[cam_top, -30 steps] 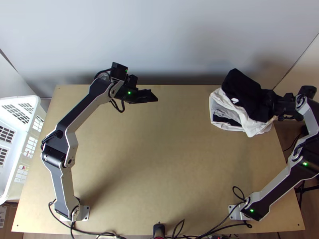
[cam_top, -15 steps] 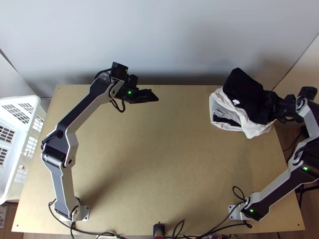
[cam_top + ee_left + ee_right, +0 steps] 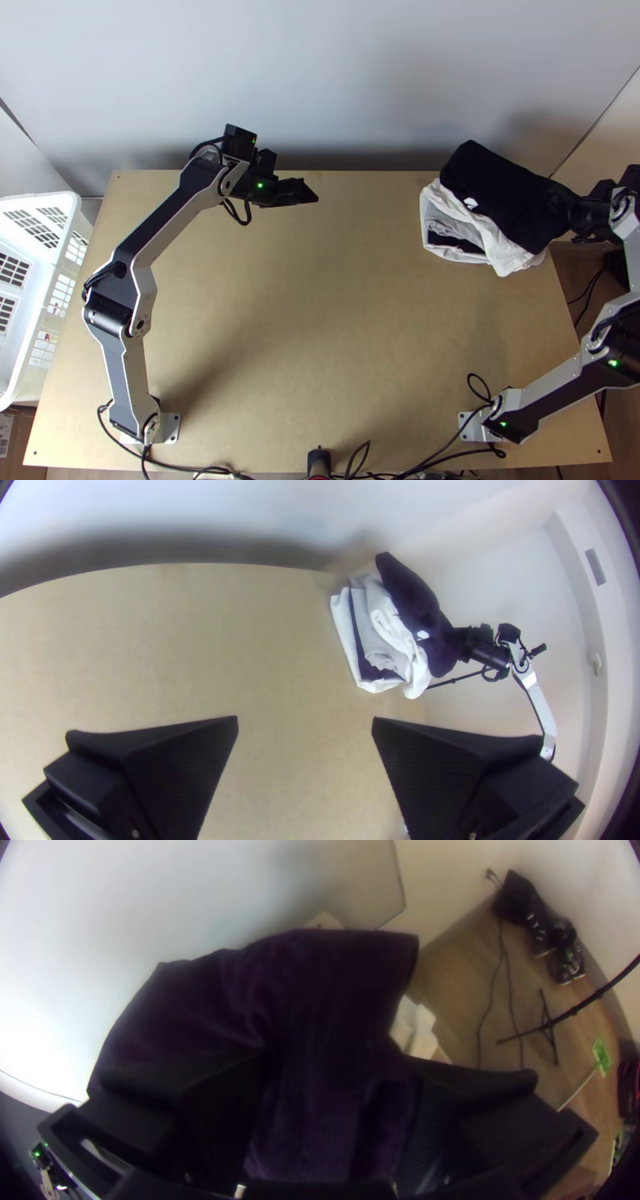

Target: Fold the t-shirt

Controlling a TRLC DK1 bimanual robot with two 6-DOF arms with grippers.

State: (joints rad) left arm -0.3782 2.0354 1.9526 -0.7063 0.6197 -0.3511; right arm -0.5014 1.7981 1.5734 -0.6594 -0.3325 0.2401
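The dark t-shirt (image 3: 500, 192) lies folded into a slanting bundle on a pile of white, grey and dark cloth (image 3: 504, 254) at the table's far right corner. My right gripper (image 3: 580, 214) is at the shirt's right end; in the right wrist view the fingers of the right gripper (image 3: 332, 1059) stand wide apart with dark cloth (image 3: 300, 987) below and between them. Far from the pile, my left gripper (image 3: 300, 193) is above the table's back left part. In the left wrist view, the left gripper (image 3: 305, 721) is open, holding nothing, with the pile (image 3: 343, 630) beyond it.
A white basket (image 3: 28, 364) stands beyond the table's left edge. Bare wood (image 3: 344, 304) stretches between the arms, and a wall rises behind the table. Cables run along the near edge. Shoes (image 3: 567, 960) lie on the floor at the right.
My right gripper has shifted to the right, and more of the dark shirt's right end shows. The shirt stays on the pile, slightly flatter. My left arm has kept still.
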